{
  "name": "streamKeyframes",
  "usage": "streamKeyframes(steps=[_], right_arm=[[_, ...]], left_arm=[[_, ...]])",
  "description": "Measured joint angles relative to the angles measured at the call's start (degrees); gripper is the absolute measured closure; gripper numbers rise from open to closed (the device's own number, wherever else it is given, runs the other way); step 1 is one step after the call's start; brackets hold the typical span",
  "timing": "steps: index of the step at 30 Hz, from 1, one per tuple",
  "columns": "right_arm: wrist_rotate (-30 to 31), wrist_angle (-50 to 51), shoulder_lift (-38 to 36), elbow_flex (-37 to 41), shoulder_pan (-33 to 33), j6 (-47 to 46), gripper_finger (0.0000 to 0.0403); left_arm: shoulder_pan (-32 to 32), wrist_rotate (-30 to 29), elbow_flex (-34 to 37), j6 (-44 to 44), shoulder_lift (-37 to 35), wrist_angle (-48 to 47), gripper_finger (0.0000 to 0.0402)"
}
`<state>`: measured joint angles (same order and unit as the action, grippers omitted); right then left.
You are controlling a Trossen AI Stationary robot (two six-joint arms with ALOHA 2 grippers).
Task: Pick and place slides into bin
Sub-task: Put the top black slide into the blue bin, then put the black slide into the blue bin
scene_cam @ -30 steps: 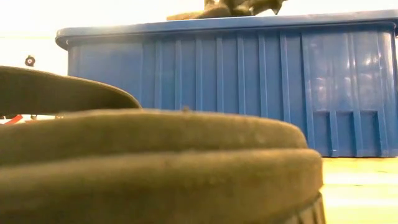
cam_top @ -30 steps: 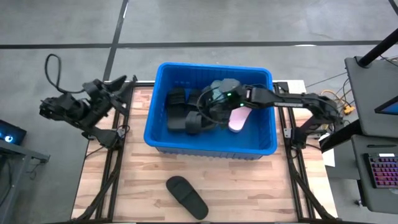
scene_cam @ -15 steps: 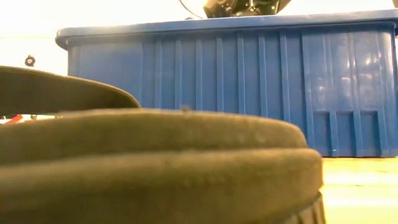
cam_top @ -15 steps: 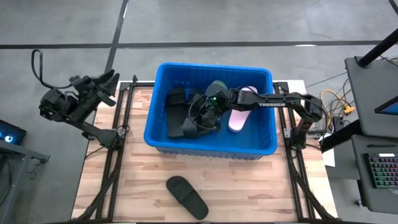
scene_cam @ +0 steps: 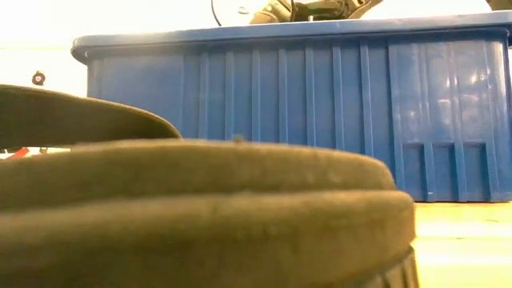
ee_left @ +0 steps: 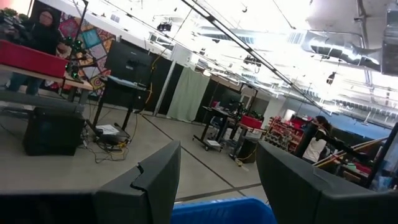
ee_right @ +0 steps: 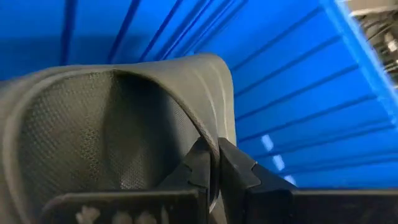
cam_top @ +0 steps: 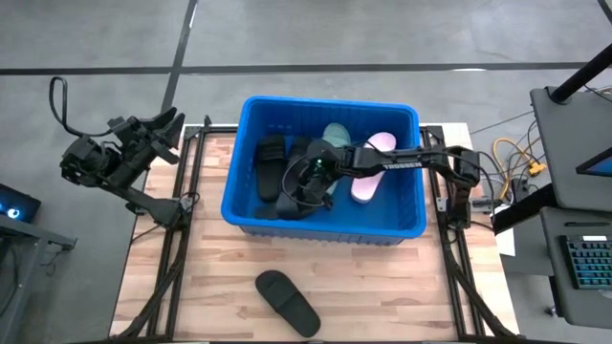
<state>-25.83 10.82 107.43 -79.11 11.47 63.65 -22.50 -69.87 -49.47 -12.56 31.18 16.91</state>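
Reaching farther left in bin [cam_top: 251,218], right hand [cam_top: 308,183] pinching dark slide [ee_right: 124,118].

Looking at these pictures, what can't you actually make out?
- Low view: the black slide on the table fills the front and hides most of the table; the bin wall hides everything inside.
- High view: slides in the bin overlap under the right arm, so their count is unclear.
- Right wrist view: the right gripper pinches a dark slide, cut off by the edge.

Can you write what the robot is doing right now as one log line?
right end effector: shut on slide inside bin | left end effector: open, parked off-table | one slide left on table
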Motion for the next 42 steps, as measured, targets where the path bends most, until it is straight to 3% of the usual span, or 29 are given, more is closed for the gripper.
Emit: streamKeyframes(steps=[14, 29, 32, 42], right_arm=[[0.25, -3.75, 2.89, -0.09, -1.74, -4.40, 0.0367], [0.44, 1.08, 1.95, -0.07, -1.73, -9.95, 0.0252], [3.91, 3.97, 0.96, -0.07, -1.75, -9.41, 0.0235], [4.84, 9.15, -0.19, -0.07, -2.37, -11.63, 0.0225]], left_arm=[[-0.02, -0.09, 0.15, 0.08, -0.26, 0.04, 0.0207], [-0.02, -0.09, 0.17, 0.11, -0.69, 0.04, 0.0207], [-0.01, -0.07, 0.17, 0.11, -0.87, 0.03, 0.0207], [-0.02, -0.06, 0.17, 0.11, -0.96, 0.04, 0.0207]])
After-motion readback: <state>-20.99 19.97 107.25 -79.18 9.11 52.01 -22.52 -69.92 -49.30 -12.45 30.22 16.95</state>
